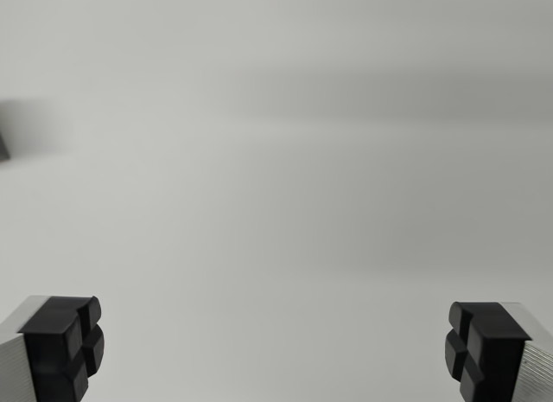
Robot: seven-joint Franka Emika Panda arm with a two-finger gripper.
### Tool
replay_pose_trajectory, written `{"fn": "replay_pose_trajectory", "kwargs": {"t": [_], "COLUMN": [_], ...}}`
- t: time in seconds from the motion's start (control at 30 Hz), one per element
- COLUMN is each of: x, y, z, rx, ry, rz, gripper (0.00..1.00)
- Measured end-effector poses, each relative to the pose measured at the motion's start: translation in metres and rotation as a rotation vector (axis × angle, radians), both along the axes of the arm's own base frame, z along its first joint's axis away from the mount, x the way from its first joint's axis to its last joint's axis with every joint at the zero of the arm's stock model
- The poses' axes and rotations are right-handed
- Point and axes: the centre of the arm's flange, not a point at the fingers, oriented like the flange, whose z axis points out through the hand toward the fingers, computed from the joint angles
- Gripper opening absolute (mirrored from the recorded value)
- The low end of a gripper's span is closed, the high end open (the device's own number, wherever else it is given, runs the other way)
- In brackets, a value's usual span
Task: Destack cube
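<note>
**End effector spread wide, cube not clearly in view**

Seen from the wrist: end effector (276, 346) held wide apart, nothing between the black rubber pads (65, 341), one at each lower corner on ribbed silver fingers. Below, only a pale grey matte surface (285, 160) with soft shadow bands. At the wrist view's far left edge, a small dark blurred shape (3, 147), cut off by the frame; impossible to say whether cube or not. No colour, faces or stacking discernible.
</note>
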Motion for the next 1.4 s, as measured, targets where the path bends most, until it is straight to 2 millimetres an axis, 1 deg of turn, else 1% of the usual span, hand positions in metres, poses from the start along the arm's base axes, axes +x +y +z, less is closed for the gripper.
{"fn": "replay_pose_trajectory", "kwargs": {"t": [0.5, 0.7, 0.97, 1.4], "x": [0.0, 0.0, 0.001, 0.003], "y": [0.0, 0.003, 0.01, 0.031], "z": [0.0, -0.001, -0.005, -0.015], "rx": [0.0, 0.0, 0.001, 0.004], "ry": [0.0, 0.002, 0.007, 0.013], "rz": [0.0, 0.004, 0.012, 0.035], "gripper": [1.0, 1.0, 1.0, 1.0]}}
